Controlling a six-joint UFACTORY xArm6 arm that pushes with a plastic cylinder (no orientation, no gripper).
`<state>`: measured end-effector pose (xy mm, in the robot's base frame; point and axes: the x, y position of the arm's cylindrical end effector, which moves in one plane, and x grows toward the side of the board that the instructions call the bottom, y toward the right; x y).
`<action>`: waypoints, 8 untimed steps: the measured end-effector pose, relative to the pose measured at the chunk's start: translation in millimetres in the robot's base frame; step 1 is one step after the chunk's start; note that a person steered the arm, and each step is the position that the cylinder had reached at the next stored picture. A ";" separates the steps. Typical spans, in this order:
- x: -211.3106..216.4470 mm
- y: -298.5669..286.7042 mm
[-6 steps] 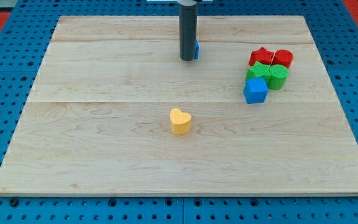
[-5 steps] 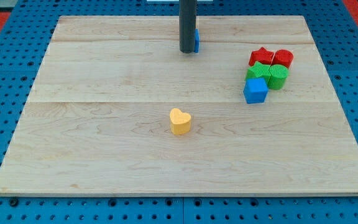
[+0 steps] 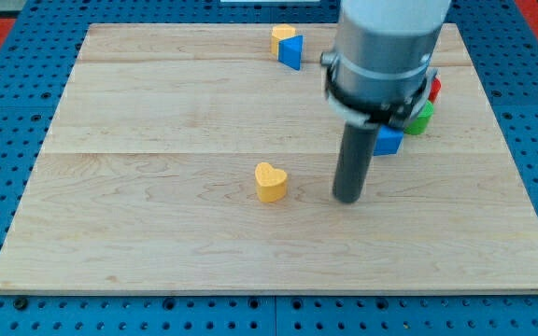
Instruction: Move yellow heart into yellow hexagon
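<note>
The board (image 3: 157,112) is made of pale planks of wood with fine grain, smooth and matt, and it is laid on a blue perforated base (image 3: 7,131) that looks like painted metal or plastic. The yellow heart (image 3: 271,182) and the blue block (image 3: 290,53) are seen as solid, evenly coloured pieces with a dull, smooth finish. The rod (image 3: 349,168) is dark and matt down to my tip (image 3: 347,199), while the housing (image 3: 381,47) above it is a smooth grey with a soft sheen.

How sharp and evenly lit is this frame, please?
Camera view: lighting is even and soft, without glare; the yellow heart and my tip are crisp with faint shadows; the arm's grey body at the view's top looks slightly soft.
</note>
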<state>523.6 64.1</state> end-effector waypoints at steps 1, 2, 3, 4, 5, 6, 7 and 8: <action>-16.3 -82.0; -72.4 -96.6; -107.2 -98.5; -112.0 -113.1; -142.4 -111.3; -182.9 -124.9; -183.9 -134.3; -188.8 -93.5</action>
<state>334.8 -29.4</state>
